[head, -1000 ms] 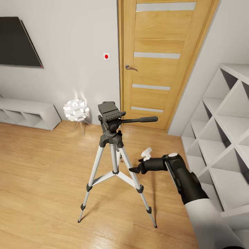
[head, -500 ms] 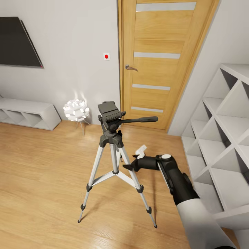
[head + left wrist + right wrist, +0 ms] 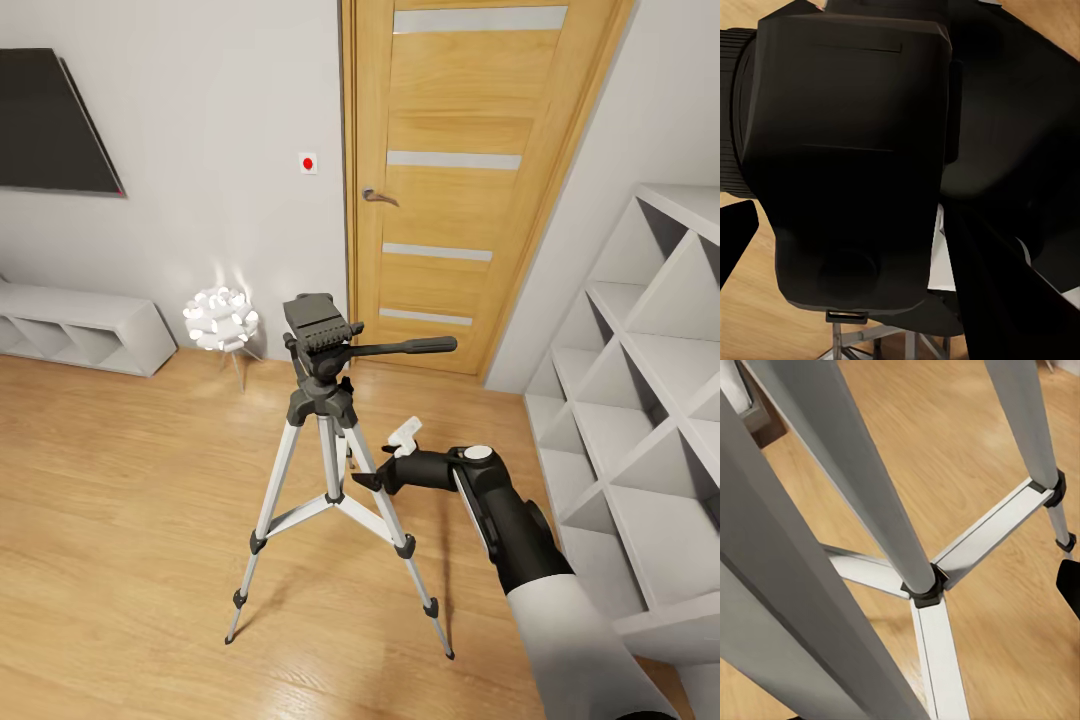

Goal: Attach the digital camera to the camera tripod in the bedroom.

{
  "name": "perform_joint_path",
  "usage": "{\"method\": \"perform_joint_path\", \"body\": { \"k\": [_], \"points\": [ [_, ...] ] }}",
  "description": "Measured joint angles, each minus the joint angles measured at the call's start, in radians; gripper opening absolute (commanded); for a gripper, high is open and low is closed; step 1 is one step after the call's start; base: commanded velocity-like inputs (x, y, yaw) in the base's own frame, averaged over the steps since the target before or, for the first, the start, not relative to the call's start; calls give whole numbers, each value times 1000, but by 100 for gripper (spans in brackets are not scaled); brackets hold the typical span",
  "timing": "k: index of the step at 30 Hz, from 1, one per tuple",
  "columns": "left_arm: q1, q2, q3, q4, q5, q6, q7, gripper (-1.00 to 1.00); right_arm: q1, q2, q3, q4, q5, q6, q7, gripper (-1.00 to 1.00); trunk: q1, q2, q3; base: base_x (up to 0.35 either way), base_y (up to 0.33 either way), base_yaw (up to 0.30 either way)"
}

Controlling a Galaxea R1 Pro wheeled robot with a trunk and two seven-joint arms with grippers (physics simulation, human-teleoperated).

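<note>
At centre stood the camera tripod (image 3: 330, 440), silver tubular legs with black joints on wood planks. Beside its 4 o'clock leg the right gripper (image 3: 368, 483) reached, jaw state unclear. Close against the left wrist camera, the blocky matte-black digital camera (image 3: 847, 165) hid the left gripper's grip.

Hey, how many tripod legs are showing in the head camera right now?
3. On the camera tripod, one leg slants to the picture's left, one slants right past the right pincer, and a third runs back behind the centre column, mostly hidden.
</note>
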State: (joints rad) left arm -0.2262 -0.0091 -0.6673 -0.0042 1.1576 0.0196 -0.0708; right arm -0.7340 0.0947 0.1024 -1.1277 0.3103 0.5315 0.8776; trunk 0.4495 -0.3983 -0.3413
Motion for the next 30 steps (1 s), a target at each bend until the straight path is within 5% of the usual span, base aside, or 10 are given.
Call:
{"method": "perform_joint_path", "body": {
  "k": [30],
  "points": [
    [2,0,2,0,1,0,2,-100,37,-4,23,65,15,41,10,100,0,0,0,0,0,0]
  ]
}}
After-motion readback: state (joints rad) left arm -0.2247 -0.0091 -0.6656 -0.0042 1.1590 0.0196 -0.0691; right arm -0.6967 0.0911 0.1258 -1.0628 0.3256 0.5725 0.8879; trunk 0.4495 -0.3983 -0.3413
